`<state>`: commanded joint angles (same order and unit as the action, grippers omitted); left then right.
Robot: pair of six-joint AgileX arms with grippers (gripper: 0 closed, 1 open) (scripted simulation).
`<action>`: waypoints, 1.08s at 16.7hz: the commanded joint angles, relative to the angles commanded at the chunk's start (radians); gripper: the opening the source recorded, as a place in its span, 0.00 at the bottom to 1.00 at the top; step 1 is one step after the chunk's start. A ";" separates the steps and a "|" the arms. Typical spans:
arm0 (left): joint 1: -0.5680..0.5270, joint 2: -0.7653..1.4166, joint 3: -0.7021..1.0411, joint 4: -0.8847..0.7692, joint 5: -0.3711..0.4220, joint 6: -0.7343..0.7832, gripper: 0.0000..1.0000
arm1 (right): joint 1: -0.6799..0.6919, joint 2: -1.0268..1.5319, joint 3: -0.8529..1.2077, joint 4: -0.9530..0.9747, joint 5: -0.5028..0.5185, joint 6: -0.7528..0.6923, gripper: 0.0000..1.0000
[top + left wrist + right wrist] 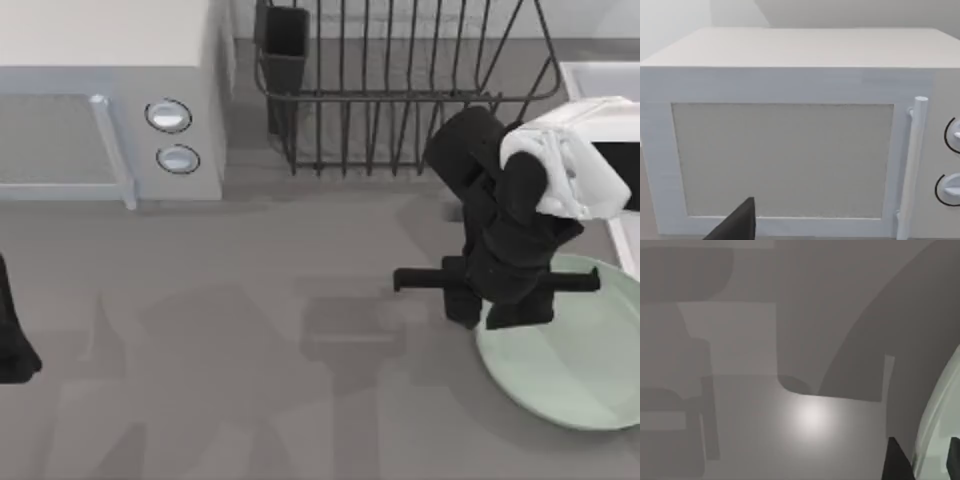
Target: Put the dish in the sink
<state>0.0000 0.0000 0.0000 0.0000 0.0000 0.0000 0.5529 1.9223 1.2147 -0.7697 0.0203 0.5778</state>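
Right gripper (pixel 923 460) fingers straddle the dish (pixel 570 370) rim

Grey table (pixel 250 330), pale back wall (pixel 850 12)

— Large round pale mint-green dish (pixel 570 370): smooth, faintly satin, glazed-looking, no texture; rim (pixel 935 432) equally smooth.
— Noted. Grey table top (pixel 250 330)?
— Matt and even, apart from one soft bright sheen patch seen in the right wrist view.
— White box microwave (pixel 790 55)?
— Matt, plastic-like casing; flat dull door panel; smooth rod handle (pixel 912 165); two round knobs (pixel 168 116) with a slight metallic shine.
— Black wire dish rack (pixel 400 90)?
— Thin wire, metal by the look, dark coated, low gloss.
— Right gripper (pixel 505 300)?
— Matt black, plastic-like. Pale rim of the light grey-white sink (pixel 628 240) smooth.
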 joint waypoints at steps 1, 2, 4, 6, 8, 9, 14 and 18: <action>0.000 0.000 0.000 0.000 0.000 0.000 1.00 | 0.001 0.004 0.044 -0.044 0.000 0.001 0.00; 0.000 0.000 0.000 0.000 0.000 0.000 1.00 | 0.002 0.008 0.098 -0.098 0.000 0.002 0.00; 0.000 0.000 0.000 0.000 0.000 0.000 1.00 | 0.002 0.013 0.237 -0.237 0.000 0.002 0.00; 0.000 0.000 0.000 0.000 0.000 0.000 1.00 | 0.002 0.014 0.400 -0.402 0.000 0.002 0.00; 0.000 0.000 0.000 0.000 0.000 0.000 1.00 | 0.000 0.011 0.566 -0.573 0.000 0.000 0.00; 0.000 0.000 0.000 0.000 0.000 0.000 1.00 | -0.002 0.007 0.644 -0.654 -0.001 -0.002 0.00; 0.000 0.000 0.000 0.000 0.000 0.000 1.00 | -0.011 -0.018 0.908 -0.922 -0.001 -0.011 0.00; 0.000 0.000 0.000 0.000 0.000 0.000 1.00 | -0.013 -0.025 0.942 -0.957 -0.001 -0.013 0.00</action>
<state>0.0000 0.0000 0.0000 0.0000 0.0000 0.0000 0.5397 1.8977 2.1571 -1.7272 0.0191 0.5644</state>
